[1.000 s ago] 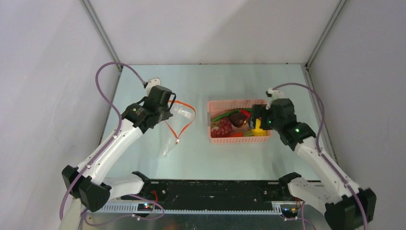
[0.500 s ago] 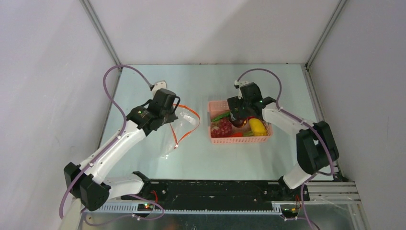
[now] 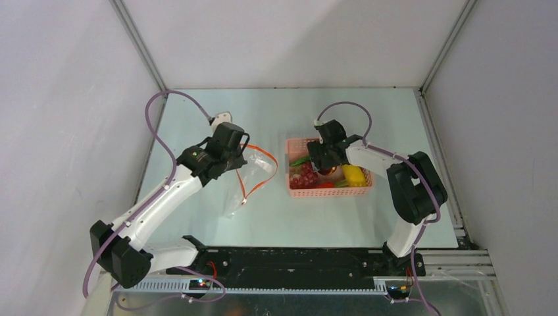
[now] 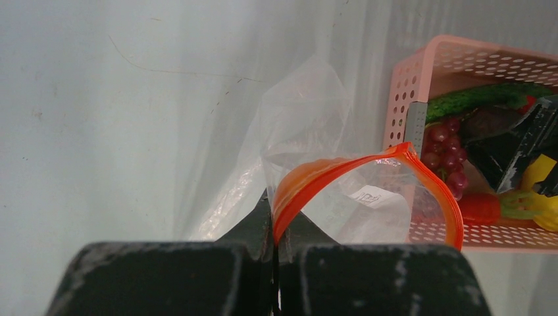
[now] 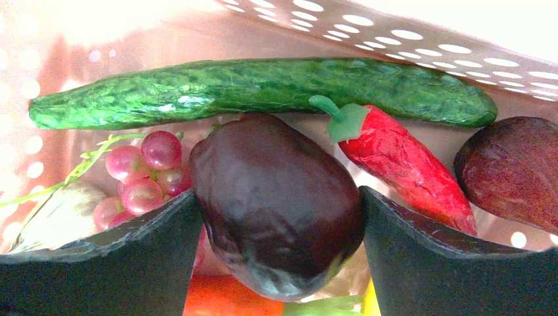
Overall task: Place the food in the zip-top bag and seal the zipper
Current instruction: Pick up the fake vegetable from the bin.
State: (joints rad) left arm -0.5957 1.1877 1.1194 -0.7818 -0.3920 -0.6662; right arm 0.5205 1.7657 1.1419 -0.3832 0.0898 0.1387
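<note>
The zip-top bag (image 3: 245, 178) lies left of the basket, its mouth held up and open. My left gripper (image 3: 238, 153) is shut on the orange-red zipper (image 4: 342, 164) at the mouth's left side; the bag (image 4: 303, 105) and its white label (image 4: 370, 196) show beyond it. My right gripper (image 3: 324, 163) is down in the pink basket (image 3: 329, 192), with its fingers pressed on both sides of the dark round fruit (image 5: 276, 197). Around it lie the long green pod (image 5: 263, 89), red chili (image 5: 401, 164), grape bunch (image 5: 141, 174) and yellow lemon-like fruit (image 3: 354, 174).
The basket's perforated wall (image 5: 421, 46) rises just behind the pod. Another dark reddish fruit (image 5: 513, 164) lies at the right, and an orange piece (image 5: 224, 296) sits under the gripped fruit. The basket's left wall (image 4: 408, 72) stands close to the bag mouth.
My right arm swung from the basket's right end, by the lemon-like fruit, leftward over the dark round fruit and lowered onto it. My left gripper shifted slightly right with the zipper.
</note>
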